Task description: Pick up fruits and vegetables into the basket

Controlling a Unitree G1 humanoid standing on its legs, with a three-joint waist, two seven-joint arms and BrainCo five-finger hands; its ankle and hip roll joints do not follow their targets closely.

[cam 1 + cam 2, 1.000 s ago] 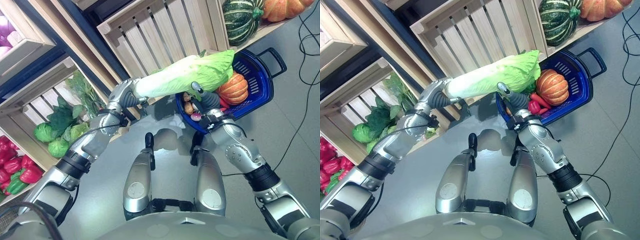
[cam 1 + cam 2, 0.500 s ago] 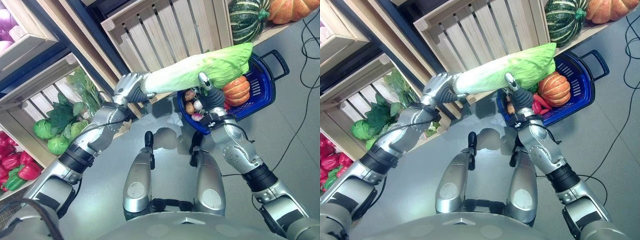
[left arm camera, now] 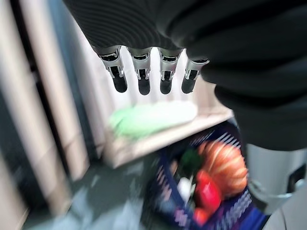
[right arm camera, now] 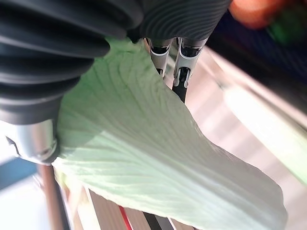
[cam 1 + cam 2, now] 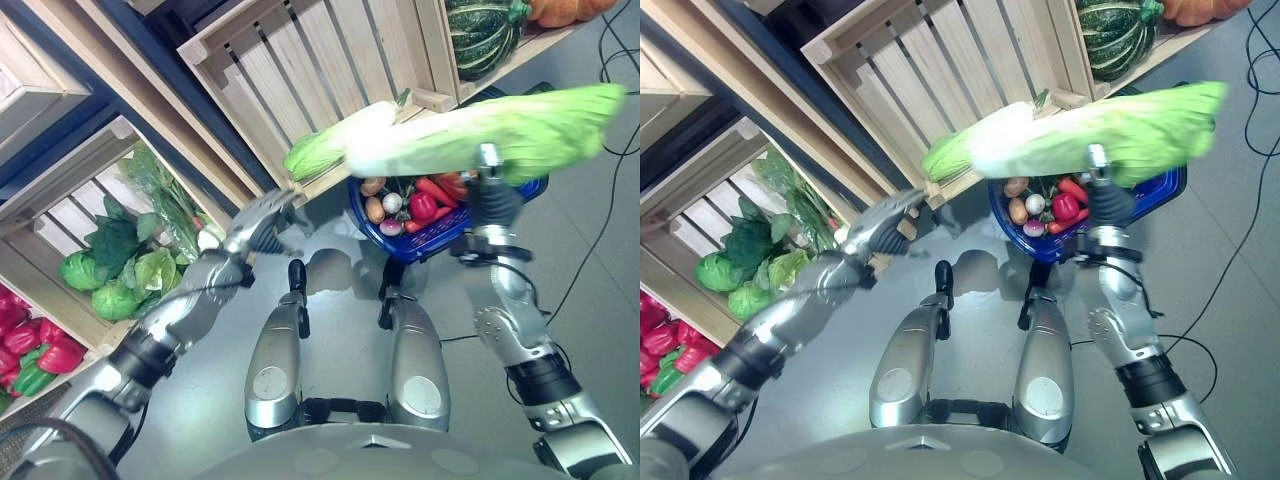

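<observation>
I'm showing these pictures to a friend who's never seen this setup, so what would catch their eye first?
Most striking is the long pale green napa cabbage, held up by the right hand above the blue basket, which already holds vegetables such as a carrot and a red pepper. The left hand hangs open beside the wooden crates, away from the cabbage. Leafy greens fill the crate at the left, and a dark green squash sits on a shelf above the basket.

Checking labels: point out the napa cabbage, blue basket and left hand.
napa cabbage (image 5: pixel 520 135), left eye view, leafy green part.
blue basket (image 5: pixel 425 240), left eye view, near rim.
left hand (image 5: pixel 258 222), left eye view, back of the hand.
</observation>
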